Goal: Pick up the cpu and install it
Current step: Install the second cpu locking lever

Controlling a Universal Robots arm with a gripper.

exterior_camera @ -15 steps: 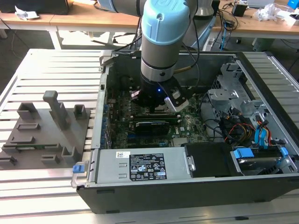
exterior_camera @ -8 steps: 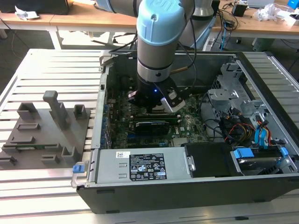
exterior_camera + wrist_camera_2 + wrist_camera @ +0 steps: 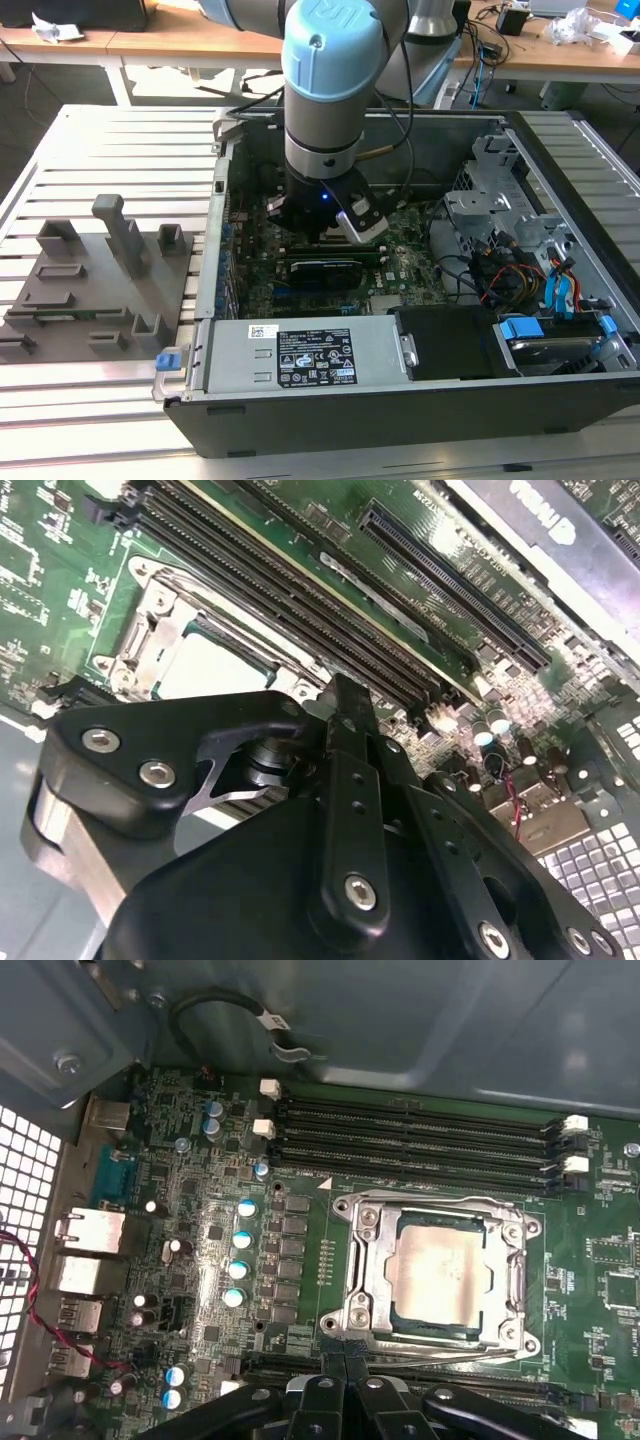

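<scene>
The cpu [image 3: 440, 1271] lies flat inside the metal socket frame [image 3: 352, 1260] on the green motherboard, its silvery top facing up. In the second wrist view the cpu [image 3: 205, 666] shows as a pale square beyond the black fingers [image 3: 345, 720]. My gripper [image 3: 345, 1352] hovers just beside the socket's edge, apart from the chip, with its fingers pressed together and nothing between them. In the exterior view the gripper [image 3: 318, 232] reaches down into the open computer case [image 3: 400, 400] over the motherboard.
Memory slots [image 3: 410, 1130] run along the far side of the socket. Capacitors [image 3: 240, 1250] and rear ports [image 3: 85, 1250] stand beside it. Drive bays and cables [image 3: 530, 270] fill the case at the exterior view's right. A grey fixture tray [image 3: 90, 280] sits outside the case on the slatted table.
</scene>
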